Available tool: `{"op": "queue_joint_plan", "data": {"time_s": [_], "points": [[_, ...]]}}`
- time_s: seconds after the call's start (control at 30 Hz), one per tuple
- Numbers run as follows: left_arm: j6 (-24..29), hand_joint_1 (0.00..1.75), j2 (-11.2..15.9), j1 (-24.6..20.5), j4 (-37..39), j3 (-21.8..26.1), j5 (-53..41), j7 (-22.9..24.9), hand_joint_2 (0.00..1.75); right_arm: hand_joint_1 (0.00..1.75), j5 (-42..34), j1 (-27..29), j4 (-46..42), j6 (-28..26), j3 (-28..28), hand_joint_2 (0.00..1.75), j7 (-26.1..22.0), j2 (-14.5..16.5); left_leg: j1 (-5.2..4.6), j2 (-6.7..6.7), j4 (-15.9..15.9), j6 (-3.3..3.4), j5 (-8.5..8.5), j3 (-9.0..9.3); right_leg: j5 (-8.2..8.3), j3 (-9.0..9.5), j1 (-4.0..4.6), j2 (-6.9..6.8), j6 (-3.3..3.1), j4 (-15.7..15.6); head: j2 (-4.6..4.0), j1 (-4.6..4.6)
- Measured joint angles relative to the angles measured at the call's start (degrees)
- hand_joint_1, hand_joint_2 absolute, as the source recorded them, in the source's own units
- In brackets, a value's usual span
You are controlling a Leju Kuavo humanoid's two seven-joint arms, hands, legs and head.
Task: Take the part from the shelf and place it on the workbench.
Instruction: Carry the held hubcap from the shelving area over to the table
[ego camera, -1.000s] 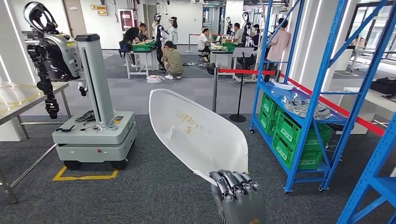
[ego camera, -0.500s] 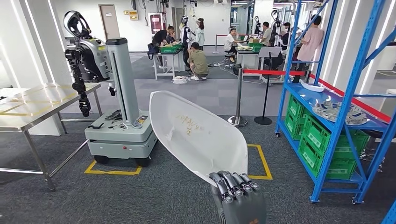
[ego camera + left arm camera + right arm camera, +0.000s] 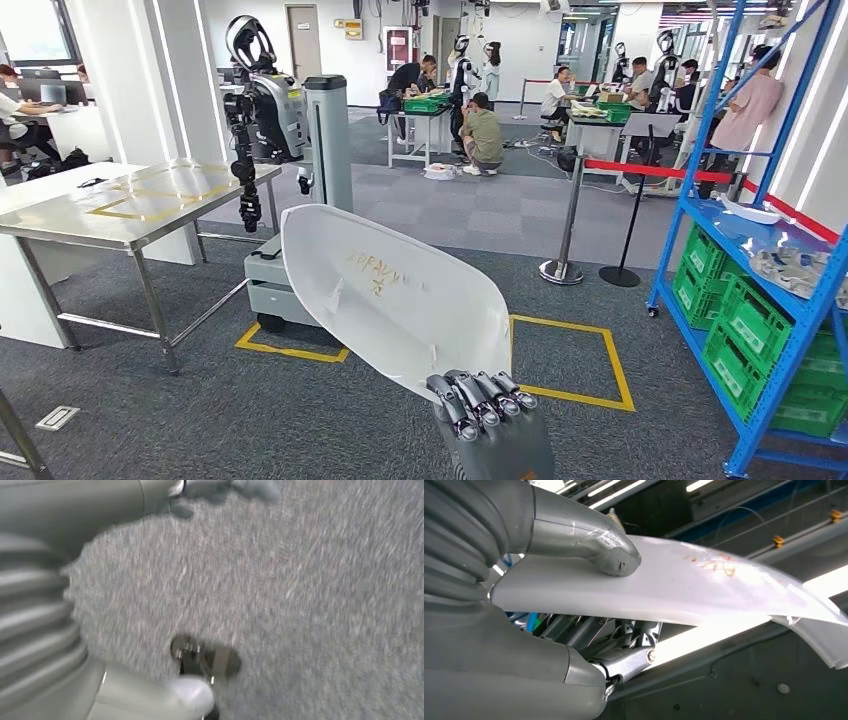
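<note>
Head view, wheeled robot base [image 3: 300, 270] beside steel workbench [image 3: 130, 200], behind held part [image 3: 400, 300]

Right robot hand [image 3: 487, 400] raised forward, thumb [image 3: 589, 540] and fingers [image 3: 470, 395] clamped closed in a grip.

Floor: grey carpet [image 3: 150, 420]; yellow tape rectangle [image 3: 565, 360] marked on it, a second yellow tape outline [image 3: 290, 350] under the mobile base.
Tabletop: steel-topped, on metal legs, at left [image 3: 150, 195]; yellow tape lines on its surface.
Mobile unit: grey wheeled base with upright column [image 3: 325, 150], just beside the tabletop's right corner.
Shelving: blue steel rack [image 3: 770, 170] at right; green crates [image 3: 745, 335] on its lower level.
Barrier: red belt [image 3: 660, 172] between stanchion posts [image 3: 570, 215].
Background: people seated at desks [image 3: 485, 135]; white walls [image 3: 130, 70] and a door [image 3: 302, 40].
Light: bright, reflecting off the tabletop.
</note>
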Motion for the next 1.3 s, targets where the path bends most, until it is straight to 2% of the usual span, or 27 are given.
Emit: {"op": "queue_joint_plan", "data": {"time_s": [0.07, 0.13, 0.3, 0.33, 0.4, 0.43, 0.47, 0.53, 0.57, 0.6, 0.63, 0.67, 0.7, 0.73, 0.77, 0.83, 0.87, 0.93, 0.97, 1.0, 1.07, 1.13, 1.17, 1.2, 1.23, 1.27, 1.3], "points": [[0.0, 0.0, 0.0, 0.1, 0.0, 0.0, 0.0, 0.0, 1.75, 1.75, 0.0, 0.1, 0.1, 0.2, -0.1, 1.75, 0.0, 0.0, 0.03, -1.53, 0.1, 0.15, -0.07, -0.02, -2.74, -4.18, -0.07, 0.75, 0.35, 7.1, 0.0, 0.01], [0.0, 0.0, 0.0, 0.2, 0.0, 0.0, 0.0, 0.0, 1.75, 1.75, 0.0, 0.2, 0.1, 0.4, -0.1, 1.75, 0.3, 0.0, 0.03, -2.76, 0.2, 0.18, -0.24, 0.03, -2.91, -6.65, -0.08, 0.84, 0.45, 10.1, 0.0, 0.01], [0.0, 0.0, 0.0, 0.3, 0.0, 0.0, -0.1, 0.0, 1.75, 1.75, 0.0, 0.3, 0.2, 0.5, -0.1, 1.75, 0.4, 0.0, 0.04, -3.31, 0.3, 0.14, -0.34, 0.09, -2.0, -6.95, -0.1, 0.87, 0.41, 9.7, 0.0, 0.02], [0.0, 0.0, 0.0, 0.3, 0.0, 0.0, -0.1, 0.1, 1.75, 1.75, 0.0, 0.3, 0.2, 0.6, -0.1, 1.75, 0.4, 0.0, 0.04, -3.43, 0.3, 0.13, -0.36, 0.11, -1.61, -6.81, -0.11, 0.88, 0.37, 9.2, 0.0, 0.02], [-0.1, 0.0, 0.0, 0.4, 0.0, 0.0, -0.1, 0.1, 1.75, 1.75, 0.0, 0.2, 0.2, 0.7, -0.1, 1.75, 0.8, 0.0, 0.09, -4.46, 0.4, -0.15, -0.61, 0.44, 2.43, -4.5, -0.21, 1.61, 0.07, 2.9, 0.0, 0.02], [-0.1, 0.0, 0.0, 0.4, 0.0, 0.0, -0.1, 0.1, 1.75, 1.75, 0.0, 0.2, 0.2, 0.7, -0.1, 1.75, 0.9, 0.0, 0.24, -5.44, 0.3, -0.69, -0.78, 0.52, 4.22, -2.92, -0.16, 2.57, -0.29, -1.1, 0.0, 0.01], [-0.1, 0.0, 0.0, 0.5, 0.0, 0.1, -0.1, 0.1, 1.75, 1.75, 0.0, 0.2, 0.2, 0.8, -0.1, 1.75, 1.1, 0.2, 0.17, -5.32, 1.0, -1.42, -1.22, 0.32, 5.72, -0.94, -0.21, 2.92, -0.96, -5.0, 0.0, -0.03], [-0.1, 0.0, -0.1, 0.6, 0.0, 0.1, -0.1, 0.1, 1.75, 1.75, 0.0, 0.0, 0.2, 0.8, -0.2, 1.75, 1.2, 0.4, 0.03, -3.12, 5.3, -2.8, -3.24, -1.95, 5.24, 1.11, -0.12, 2.4, -2.19, -7.5, 0.0, -0.14], [-0.1, 0.0, -0.1, 0.6, 0.0, 0.1, -0.1, 0.1, 1.75, 1.75, 0.0, 0.0, 0.2, 0.8, -0.2, 1.75, 1.2, 0.6, -0.15, -1.31, 9.1, -3.14, -4.82, -3.97, 5.01, 1.72, -0.14, 1.27, -2.62, -7.6, 0.0, -0.18], [-0.2, 0.0, -0.1, 0.5, 0.0, 0.1, -0.1, 0.1, 1.75, 1.75, 0.0, 0.0, 0.2, 0.9, -0.1, 1.75, 1.3, 0.6, -0.11, -0.52, 12.6, -3.29, -6.19, -6.1, 4.78, 1.86, -0.03, 0.59, -2.73, -7.6, 0.0, -0.19], [-0.2, 0.0, -0.1, 0.5, 0.0, 0.1, -0.1, 0.2, 1.75, 1.75, 0.0, 0.0, 0.2, 0.9, -0.1, 1.75, 1.4, 0.6, -0.09, -0.21, 15.1, -3.39, -6.8, -7.72, 4.54, 2.02, 0.05, -0.05, -2.77, -7.6, 0.0, -0.19], [-0.3, 0.0, -0.1, 0.6, 0.0, 0.2, -0.1, 0.2, 1.75, 1.75, 0.0, 0.0, 0.2, 1.0, 0.0, 1.75, 1.6, 0.6, -0.09, -0.08, 15.7, -3.37, -6.41, -8.47, 4.27, 2.26, 0.1, -0.71, -2.78, -7.6, 0.0, -0.19], [-0.3, 0.0, 0.0, 0.7, 0.0, 0.2, -0.1, 0.2, 1.75, 1.75, 0.0, 0.0, 0.2, 1.0, 0.0, 1.75, 1.8, 0.6, -0.1, 0.06, 14.2, -3.23, -4.9, -8.03, 3.96, 2.59, 0.13, -1.33, -2.72, -7.6, 0.01, -0.19], [-0.3, 0.0, 0.0, 0.8, 0.0, 0.3, -0.1, 0.2, 1.75, 1.75, 0.0, -0.1, 0.2, 1.0, 0.0, 1.75, 1.9, 0.6, -0.14, 0.56, 10.6, -2.98, -2.53, -6.52, 3.61, 3.05, 0.13, -1.96, -2.62, -7.6, 0.01, -0.19], [-0.3, 0.0, 0.0, 0.8, 0.0, 0.3, -0.1, 0.2, 1.75, 1.75, 0.0, -0.1, 0.2, 1.0, 0.1, 1.75, 2.0, 0.6, -0.32, 1.8, 6.6, -2.68, -0.56, -4.81, 3.23, 3.52, 0.2, -2.57, -2.44, -7.6, 0.01, -0.19], [-0.3, 0.0, 0.1, 0.7, 0.0, 0.3, -0.1, 0.2, 1.75, 1.75, 0.0, -0.3, 0.2, 0.9, 0.1, 1.75, 2.0, 0.6, -0.75, 4.13, 1.1, -1.8, 0.88, -2.51, 2.5, 4.18, 0.54, -3.75, -1.86, -7.6, 0.01, -0.19], [-0.3, 0.0, 0.0, 0.6, 0.0, 0.3, -0.1, 0.2, 1.75, 1.75, 0.0, -0.4, 0.2, 0.9, 0.1, 1.75, 2.0, 0.6, -0.89, 4.59, 0.4, -1.35, 0.61, -2.37, 2.3, 4.44, 0.75, -4.31, -1.51, -7.5, 0.01, -0.19], [-0.3, 0.0, 0.0, 0.7, 0.0, 0.4, -0.1, 0.2, 1.75, 1.75, 0.0, -0.6, 0.2, 0.9, 0.2, 1.75, 2.0, 0.6, -0.68, 3.3, 0.2, -0.5, 0.79, -1.83, 2.01, 4.93, 0.87, -4.96, -0.85, -7.2, 0.01, -0.11], [-0.3, 0.0, 0.0, 0.8, 0.0, 0.4, -0.1, 0.2, 1.75, 1.75, 0.0, -0.7, 0.2, 0.9, 0.2, 1.75, 2.1, 0.6, -0.52, 2.56, 0.2, -0.21, 0.79, -1.5, 1.85, 4.94, 0.72, -4.32, -0.54, -6.4, 0.01, -0.08], [-0.3, 0.0, 0.0, 0.8, 0.0, 0.4, -0.1, 0.2, 1.75, 1.75, 0.0, -0.9, 0.2, 0.9, 0.2, 1.75, 2.1, 0.6, -0.39, 1.83, 0.2, 0.04, 0.75, -1.0, 1.4, 4.27, 0.5, -3.08, -0.25, -4.7, 0.01, -0.04], [-0.3, 0.0, 0.0, 0.6, 0.0, 0.4, -0.1, 0.1, 1.75, 1.75, 0.0, -1.0, 0.2, 0.9, 0.2, 1.75, 2.0, 0.6, -0.28, 0.43, 0.1, 0.44, 0.52, -0.62, -0.68, 0.57, 0.11, -0.26, 0.27, 1.6, 0.0, -0.03], [-0.3, 0.0, 0.1, 0.5, 0.0, 0.4, -0.1, 0.1, 1.75, 1.75, 0.0, -0.9, 0.3, 0.9, 0.3, 1.75, 2.0, 0.6, -0.28, -1.18, 0.1, 0.64, 0.14, -0.41, -3.21, -4.25, 0.03, 0.76, 0.49, 8.0, 0.0, -0.03], [-0.3, 0.0, 0.0, 0.6, 0.0, 0.4, -0.1, 0.1, 1.75, 1.75, 0.0, -0.8, 0.4, 0.9, 0.4, 1.75, 2.1, 0.6, -0.28, -1.96, 0.2, 0.62, -0.09, -0.2, -3.43, -5.69, 0.03, 0.86, 0.45, 9.0, 0.0, -0.03], [-0.3, 0.0, 0.0, 0.7, 0.0, 0.4, -0.1, 0.1, 1.75, 1.75, 0.0, -0.8, 0.4, 0.9, 0.4, 1.75, 2.1, 0.6, -0.29, -2.74, 0.2, 0.55, -0.36, 0.11, -2.3, -6.09, 0.04, 0.97, 0.31, 7.8, 0.0, -0.03], [-0.3, 0.0, 0.0, 0.8, 0.0, 0.4, -0.1, 0.1, 1.75, 1.75, 0.0, -0.8, 0.4, 0.9, 0.4, 1.75, 2.1, 0.6, -0.29, -3.49, 0.2, 0.42, -0.65, 0.51, 0.14, -5.44, 0.04, 1.3, 0.07, 4.6, 0.0, -0.03], [-0.3, 0.0, 0.0, 0.8, 0.0, 0.4, -0.1, 0.1, 1.75, 1.75, 0.0, -0.8, 0.4, 0.9, 0.4, 1.75, 2.1, 0.6, -0.23, -4.16, 0.2, 0.26, -0.96, 0.69, 3.24, -4.31, 0.04, 2.26, -0.22, 0.4, 0.0, -0.03], [-0.3, 0.0, 0.0, 0.8, 0.0, 0.4, -0.1, 0.1, 1.75, 1.75, 0.0, -0.8, 0.4, 0.9, 0.4, 1.75, 2.1, 0.6, -0.19, -4.83, 0.2, 0.01, -1.22, 0.93, 5.25, -3.3, 0.08, 3.41, -0.51, -3.3, 0.0, -0.07]]}}
